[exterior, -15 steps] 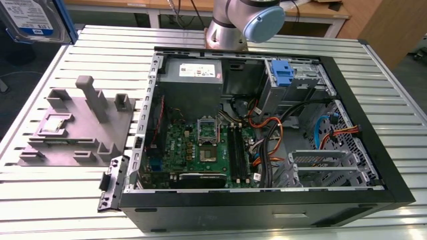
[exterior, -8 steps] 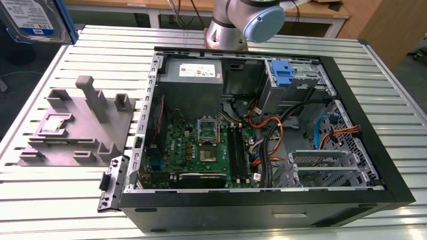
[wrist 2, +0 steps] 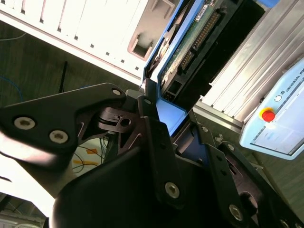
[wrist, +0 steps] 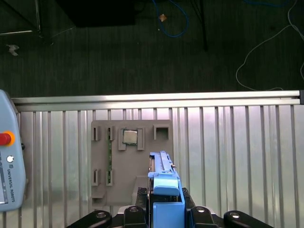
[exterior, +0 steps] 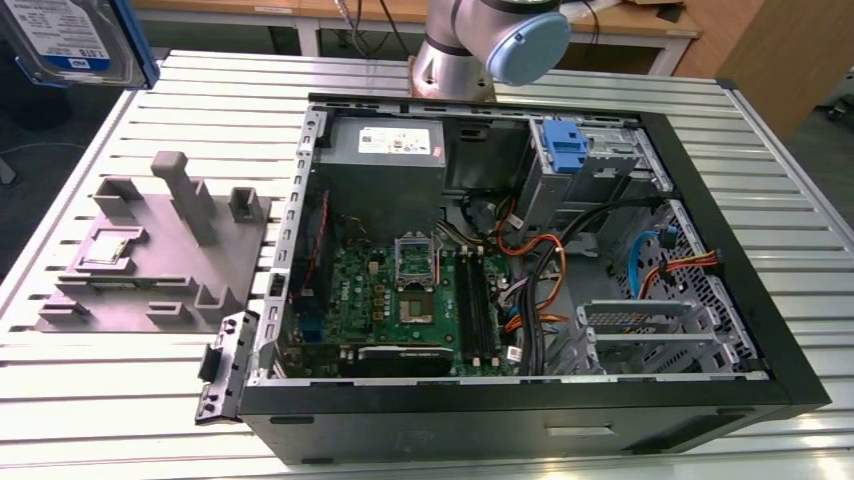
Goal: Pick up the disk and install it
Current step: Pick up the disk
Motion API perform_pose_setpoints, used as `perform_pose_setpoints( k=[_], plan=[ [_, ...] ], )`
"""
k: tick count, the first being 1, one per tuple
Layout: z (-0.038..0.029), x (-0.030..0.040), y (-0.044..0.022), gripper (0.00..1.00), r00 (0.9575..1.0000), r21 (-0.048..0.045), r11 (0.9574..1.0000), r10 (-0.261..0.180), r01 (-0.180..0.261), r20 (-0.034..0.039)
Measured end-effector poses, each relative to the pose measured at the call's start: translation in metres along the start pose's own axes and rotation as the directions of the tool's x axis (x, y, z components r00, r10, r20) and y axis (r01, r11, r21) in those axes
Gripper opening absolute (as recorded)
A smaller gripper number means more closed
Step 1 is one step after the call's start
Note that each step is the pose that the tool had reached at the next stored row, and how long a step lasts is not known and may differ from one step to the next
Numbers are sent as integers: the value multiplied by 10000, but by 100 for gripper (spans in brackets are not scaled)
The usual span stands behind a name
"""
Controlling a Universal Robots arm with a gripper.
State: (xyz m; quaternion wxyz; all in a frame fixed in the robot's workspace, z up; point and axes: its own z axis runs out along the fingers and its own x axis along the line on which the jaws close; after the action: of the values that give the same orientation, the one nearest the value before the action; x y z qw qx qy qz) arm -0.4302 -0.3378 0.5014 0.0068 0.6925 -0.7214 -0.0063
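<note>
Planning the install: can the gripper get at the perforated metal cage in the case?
Probably yes: the case lies open, nothing covers the cage, though orange cables run close; the gripper holds the disk.

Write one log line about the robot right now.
hand: shut on disk | disk: held up, outside computer case

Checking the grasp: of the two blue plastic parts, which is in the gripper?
The carrier frame of the disk, held aloft by the gripper; the blue bracket lies flat on the metal drive bay in the computer case.
</note>
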Motion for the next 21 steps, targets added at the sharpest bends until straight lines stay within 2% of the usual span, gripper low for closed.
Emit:
perform_pose_setpoints(
  k=[21],
  plan=[
    [-1,-4,-97,36,10000,1,10000,1,-1,1]
  ],
)
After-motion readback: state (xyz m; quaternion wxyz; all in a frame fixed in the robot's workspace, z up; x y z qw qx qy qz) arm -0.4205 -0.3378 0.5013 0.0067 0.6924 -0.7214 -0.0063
